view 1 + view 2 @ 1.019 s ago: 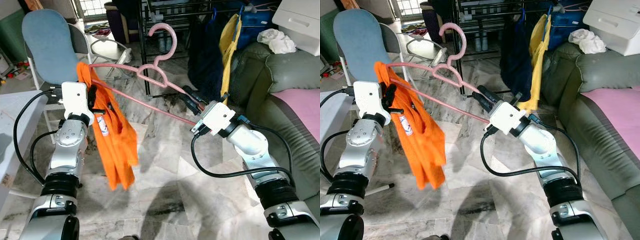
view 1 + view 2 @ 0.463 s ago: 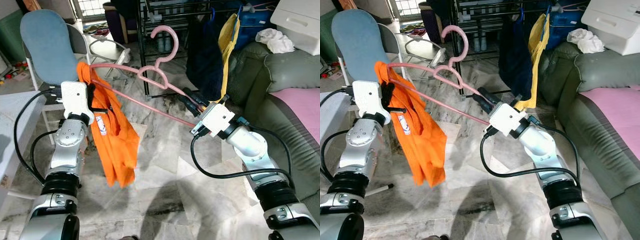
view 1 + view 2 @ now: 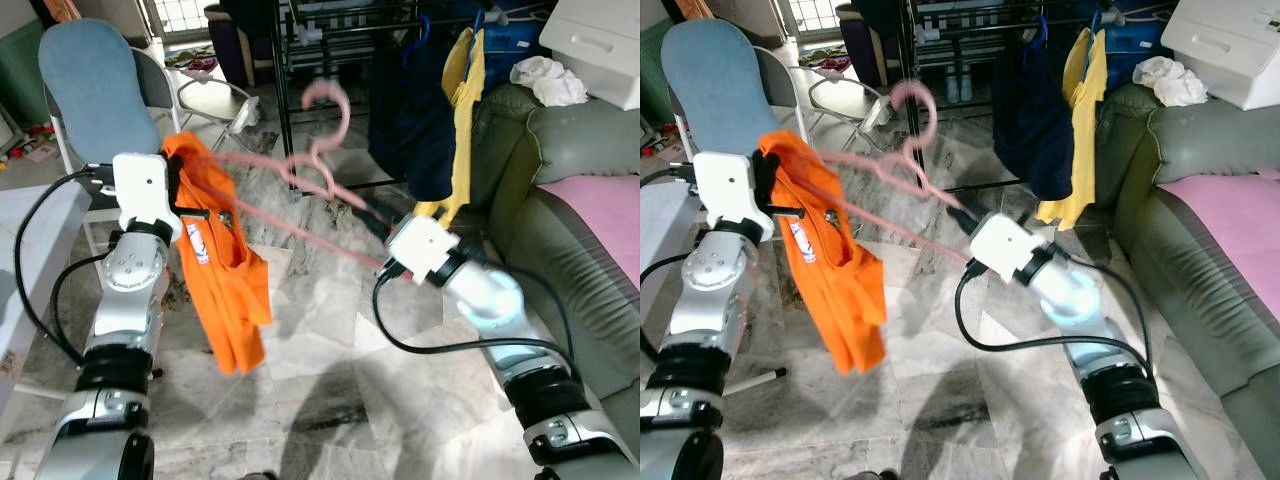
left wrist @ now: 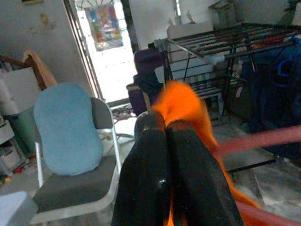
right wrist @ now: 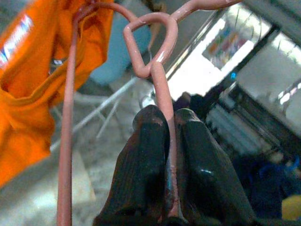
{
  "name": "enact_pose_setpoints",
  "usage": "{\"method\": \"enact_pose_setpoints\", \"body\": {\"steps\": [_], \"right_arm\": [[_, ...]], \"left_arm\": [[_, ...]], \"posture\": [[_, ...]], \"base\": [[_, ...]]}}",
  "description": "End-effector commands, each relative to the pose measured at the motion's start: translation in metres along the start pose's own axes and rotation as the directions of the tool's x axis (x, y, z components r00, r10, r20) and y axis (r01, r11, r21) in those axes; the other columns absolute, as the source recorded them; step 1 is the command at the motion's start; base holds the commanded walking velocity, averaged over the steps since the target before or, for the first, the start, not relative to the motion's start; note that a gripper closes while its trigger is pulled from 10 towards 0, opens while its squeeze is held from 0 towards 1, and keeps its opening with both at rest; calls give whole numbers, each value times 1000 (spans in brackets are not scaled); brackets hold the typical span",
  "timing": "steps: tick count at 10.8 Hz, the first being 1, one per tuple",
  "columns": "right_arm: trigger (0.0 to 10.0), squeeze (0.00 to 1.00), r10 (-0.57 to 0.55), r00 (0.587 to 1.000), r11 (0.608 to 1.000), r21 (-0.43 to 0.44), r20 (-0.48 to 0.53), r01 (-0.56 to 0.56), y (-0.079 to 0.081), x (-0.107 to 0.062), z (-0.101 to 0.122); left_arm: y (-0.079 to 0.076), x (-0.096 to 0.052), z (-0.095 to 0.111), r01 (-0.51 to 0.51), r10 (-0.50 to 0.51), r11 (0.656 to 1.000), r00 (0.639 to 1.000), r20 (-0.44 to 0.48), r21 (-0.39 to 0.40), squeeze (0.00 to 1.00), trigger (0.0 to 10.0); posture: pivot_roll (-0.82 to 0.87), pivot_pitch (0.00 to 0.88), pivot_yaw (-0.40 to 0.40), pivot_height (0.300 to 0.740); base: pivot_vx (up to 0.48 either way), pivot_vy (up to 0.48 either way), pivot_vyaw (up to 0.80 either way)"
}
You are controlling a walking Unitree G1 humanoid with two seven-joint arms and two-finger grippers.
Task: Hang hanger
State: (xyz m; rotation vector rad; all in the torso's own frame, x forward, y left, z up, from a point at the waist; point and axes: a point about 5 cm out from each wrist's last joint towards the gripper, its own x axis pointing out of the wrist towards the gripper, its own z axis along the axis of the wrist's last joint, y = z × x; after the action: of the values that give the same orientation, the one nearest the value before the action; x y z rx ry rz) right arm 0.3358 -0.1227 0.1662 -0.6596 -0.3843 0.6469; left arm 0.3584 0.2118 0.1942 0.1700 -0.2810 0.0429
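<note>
the pink hanger (image 3: pixel 300 170) is up in the air in front of the black drying rack (image 3: pixel 330 40), hook topmost, a little blurred. the right pincer (image 5: pixel 167 155) is clamped on the hanger's wire just below its loop. the left pincer (image 4: pixel 167 160) is pinched tight on the orange shirt (image 3: pixel 225 270), which drapes off the hanger's far end beside the blue-cushioned chair (image 3: pixel 85 90). navy and yellow clothes hang on the rack.
</note>
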Motion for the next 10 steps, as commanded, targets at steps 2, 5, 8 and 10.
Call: {"method": "enact_pose_setpoints", "body": {"steps": [2, 5, 8, 10], "right_arm": [[10000, 0, 36, 999, 999, -9, -32, -36, 6, 3, -3], [10000, 0, 105, 991, 994, 14, -77, -104, 30, 18, -5], [10000, 0, -48, 988, 995, 81, -143, 60, 19, 29, -10], [10000, 0, -162, 970, 971, 144, -180, 189, 2, 35, -12]], "left_arm": [[2, -1, 7, 8, -9, 1000, 999, 31, 19, 0, 0], [-33, -1, 28, 139, -143, 989, 980, 140, 41, 0, 0], [-45, -6, 39, 204, -217, 975, 961, 172, 92, 0, 0], [-48, -19, 32, 231, -252, 962, 957, 144, 145, 0, 0]], "posture": [[-31, 77, 35, 740], [-27, 61, 10, 740], [-13, 61, 12, 740], [-13, 61, 12, 740]], "base": [[0, 0, 0], [0, 0, 0], [0, 0, 0], [0, 0, 0]]}}
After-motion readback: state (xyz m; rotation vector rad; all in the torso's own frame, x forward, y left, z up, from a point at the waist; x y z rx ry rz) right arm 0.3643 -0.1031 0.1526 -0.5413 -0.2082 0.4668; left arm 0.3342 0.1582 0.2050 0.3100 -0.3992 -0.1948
